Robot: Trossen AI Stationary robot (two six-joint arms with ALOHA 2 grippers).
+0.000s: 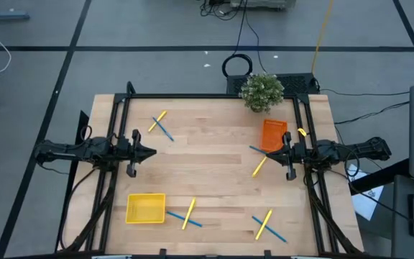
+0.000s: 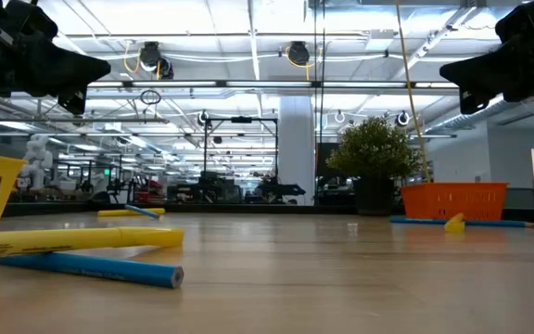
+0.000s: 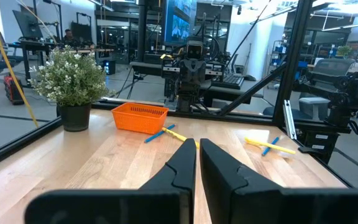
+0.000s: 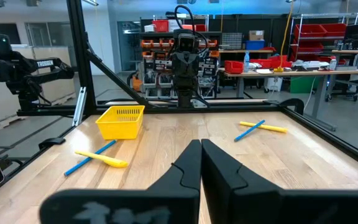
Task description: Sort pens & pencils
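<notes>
Eight pens & pencils (image 1: pixel 161 126) lie scattered on the wooden surface (image 1: pixel 207 155) in the high view, as four crossed pairs of one yellow and one blue stick: one pair toward the far left, one just beside the orange tray (image 1: pixel 273 134), one next to the yellow tray (image 1: pixel 145 208) at the near edge, and one at the near right. None sits in a tray, so sorting has, by my judgement, not begun. The left gripper (image 1: pixel 149 152) and the right gripper (image 1: pixel 279 152) hang at the two sides, facing each other, well apart from every stick; this looks like a waiting pose. A potted plant (image 1: pixel 261 91) stands at the far edge.

From table height, a yellow stick lies over a blue one (image 2: pixel 91 269) close by, with the yellow tray's wall at the left and the orange tray far right. Both arms hang high above the wood.

Past the left wrist, the fingers (image 3: pixel 179 171) are pressed together, empty, pointing toward the orange tray and its pair.

Past the right wrist, the fingers (image 4: pixel 188 168) are likewise clenched on nothing, aimed toward the yellow tray.
</notes>
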